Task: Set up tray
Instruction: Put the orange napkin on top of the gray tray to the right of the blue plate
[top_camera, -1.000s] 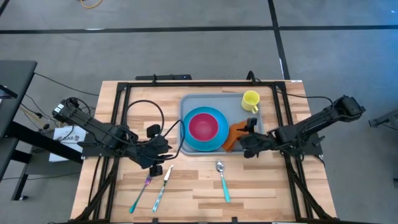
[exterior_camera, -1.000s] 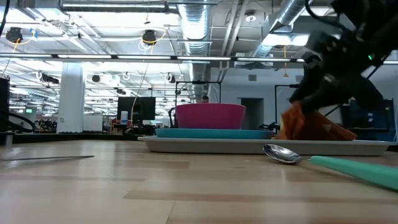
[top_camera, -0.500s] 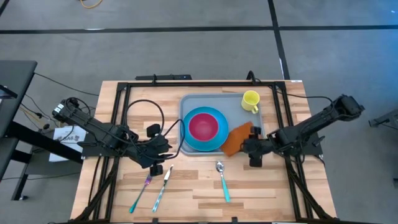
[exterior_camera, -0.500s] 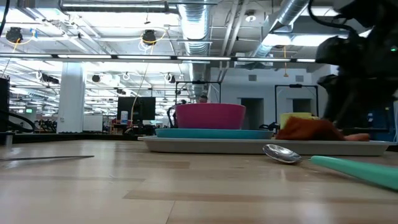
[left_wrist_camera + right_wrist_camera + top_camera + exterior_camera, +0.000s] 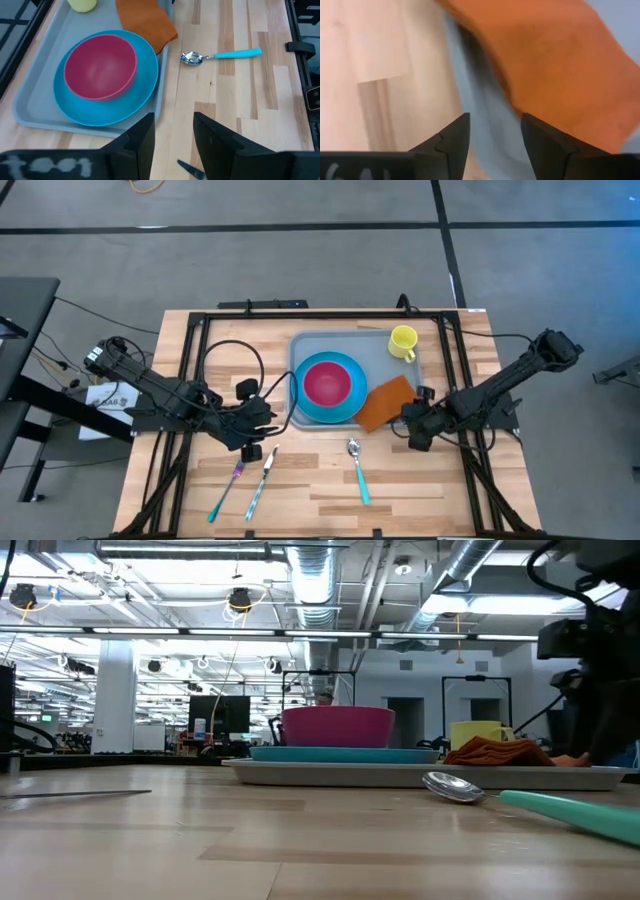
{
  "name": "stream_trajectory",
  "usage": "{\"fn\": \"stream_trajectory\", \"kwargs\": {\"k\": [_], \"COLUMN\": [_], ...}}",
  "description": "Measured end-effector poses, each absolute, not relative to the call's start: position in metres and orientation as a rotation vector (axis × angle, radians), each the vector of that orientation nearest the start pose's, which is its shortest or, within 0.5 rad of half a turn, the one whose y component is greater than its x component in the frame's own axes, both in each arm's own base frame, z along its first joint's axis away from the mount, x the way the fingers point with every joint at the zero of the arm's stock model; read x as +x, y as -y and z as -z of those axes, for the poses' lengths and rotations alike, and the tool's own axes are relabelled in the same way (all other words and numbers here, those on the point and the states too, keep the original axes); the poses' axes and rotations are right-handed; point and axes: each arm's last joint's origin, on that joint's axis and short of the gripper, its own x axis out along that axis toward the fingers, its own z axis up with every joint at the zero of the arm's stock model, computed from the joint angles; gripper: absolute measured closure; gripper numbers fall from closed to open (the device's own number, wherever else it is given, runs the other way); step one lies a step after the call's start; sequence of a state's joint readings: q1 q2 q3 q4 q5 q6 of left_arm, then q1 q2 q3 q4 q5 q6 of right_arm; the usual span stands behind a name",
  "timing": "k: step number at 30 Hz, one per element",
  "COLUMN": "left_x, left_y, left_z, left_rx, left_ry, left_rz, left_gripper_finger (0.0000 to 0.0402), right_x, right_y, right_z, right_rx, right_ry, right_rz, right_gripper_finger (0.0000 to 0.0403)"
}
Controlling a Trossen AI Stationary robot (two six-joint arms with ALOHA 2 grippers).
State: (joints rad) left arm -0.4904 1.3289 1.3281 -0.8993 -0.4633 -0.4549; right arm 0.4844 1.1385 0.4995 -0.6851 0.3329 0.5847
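The right gripper [image 5: 418,430] sits low over the desk [image 5: 420,480] just off the tray's [image 5: 310,348] right front corner, its fingers apart and holding nothing. Directly ahead of it the orange napkin [image 5: 386,402] lies across the tray's rim, one corner hanging over onto the wood. Beyond the napkin stands a yellow mug [image 5: 403,341] in the tray's far corner. To the gripper's side, on the bare desk, lies a spoon [image 5: 357,467] with a teal handle.

The left gripper [image 5: 262,415] rests near the tray's opposite edge, fingers parted and empty, with a fork [image 5: 229,485] and a knife [image 5: 260,478] lying just in front of it.

The tray is pale grey-blue, rectangular, with rounded corners and a raised rim. It lies flat at the desk's middle, between the two grippers. It carries one blue plate [image 5: 340,412] with one pink bowl [image 5: 327,381] on it.

There is one tray, one plate, one bowl, one mug, one napkin, one spoon, one fork and one knife.
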Motion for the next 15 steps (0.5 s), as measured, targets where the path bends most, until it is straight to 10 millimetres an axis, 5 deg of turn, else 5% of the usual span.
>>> {"fn": "stream_trajectory", "kwargs": {"k": [15], "left_x": [0.236], "left_y": [0.111], "left_z": [-0.346], "left_rx": [-0.010], "left_ry": [-0.772], "left_rz": [-0.168], "left_gripper_finger": [0.0278], "right_x": [0.149], "right_y": [-0.055], "right_z": [-0.153], "right_rx": [0.086], "right_ry": [-1.105], "right_rz": [0.514], "right_gripper_finger": [0.0339]}}
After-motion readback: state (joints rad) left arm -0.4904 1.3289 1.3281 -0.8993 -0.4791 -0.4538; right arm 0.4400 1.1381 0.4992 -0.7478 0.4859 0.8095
